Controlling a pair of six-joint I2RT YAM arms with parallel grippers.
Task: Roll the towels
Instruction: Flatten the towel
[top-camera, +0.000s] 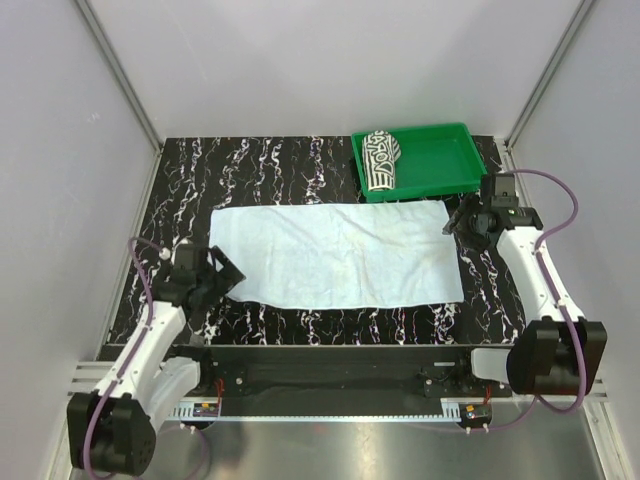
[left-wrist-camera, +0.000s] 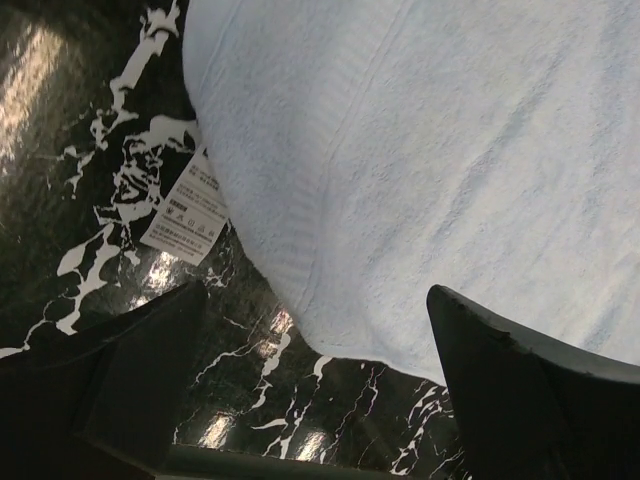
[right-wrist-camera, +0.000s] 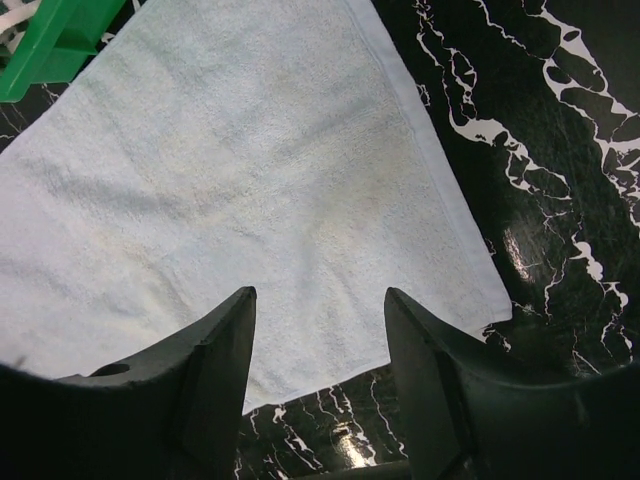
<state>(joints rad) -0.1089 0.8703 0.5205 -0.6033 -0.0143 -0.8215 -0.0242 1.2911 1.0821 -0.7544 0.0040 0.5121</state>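
The pale blue towel (top-camera: 335, 255) lies spread flat in the middle of the black marbled table (top-camera: 190, 180). A dark-and-white patterned towel (top-camera: 380, 160) sits rolled up at the left end of the green tray (top-camera: 450, 165). My left gripper (top-camera: 222, 272) hangs open at the blue towel's near-left corner. In the left wrist view my left gripper (left-wrist-camera: 315, 300) frames that towel (left-wrist-camera: 450, 150) corner, holding nothing. My right gripper (top-camera: 458, 222) is open above the towel close to its near-right corner. From the right wrist, my right gripper (right-wrist-camera: 320, 300) stands over the towel (right-wrist-camera: 250, 170) edge with nothing gripped.
A white care label (left-wrist-camera: 188, 215) sticks out from under the blue towel's edge onto the table. The green tray's corner (right-wrist-camera: 50, 40) shows at the upper left of the right wrist view. White walls close in the table on three sides.
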